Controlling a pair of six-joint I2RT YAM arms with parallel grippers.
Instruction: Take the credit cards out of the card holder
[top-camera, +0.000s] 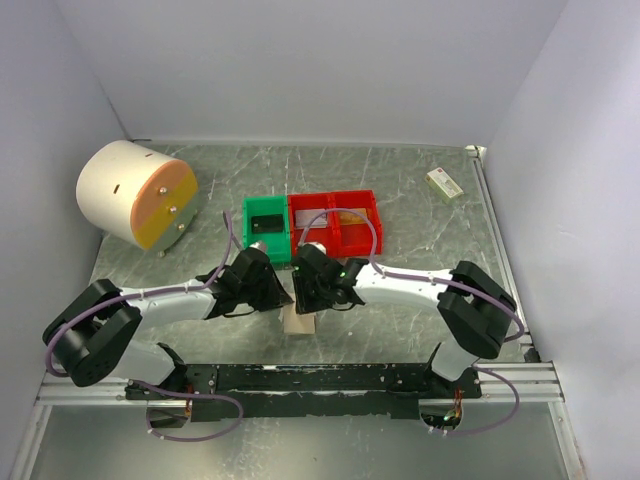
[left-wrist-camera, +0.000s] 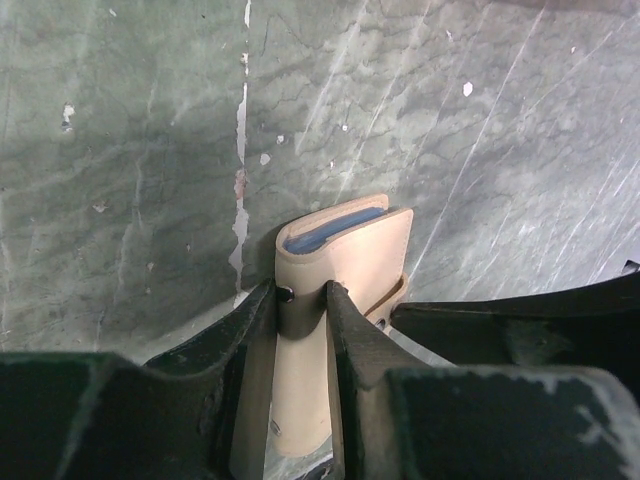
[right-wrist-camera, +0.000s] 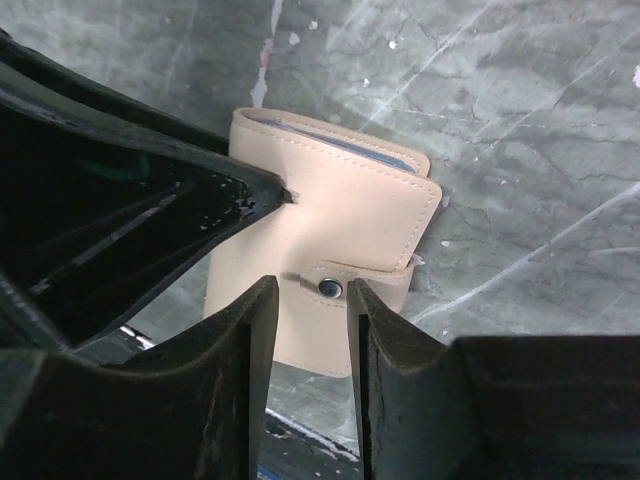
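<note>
Card holder (top-camera: 298, 321) was folded shut, snap fastened, low over the table (top-camera: 400, 180) between the two grippers, on the near side of the green bin (top-camera: 266, 226) and red bins (top-camera: 336, 220). Left gripper (left-wrist-camera: 300, 296) was clamped across the holder's folded end, one finger pressed on each face. Right gripper (right-wrist-camera: 308, 290) was closing on the holder's snap tab (right-wrist-camera: 328, 288), fingers still apart on either side. Blue-grey pocket edges (left-wrist-camera: 335, 228) showed at the far end. Couldn't tell if the holder touched the table
</note>
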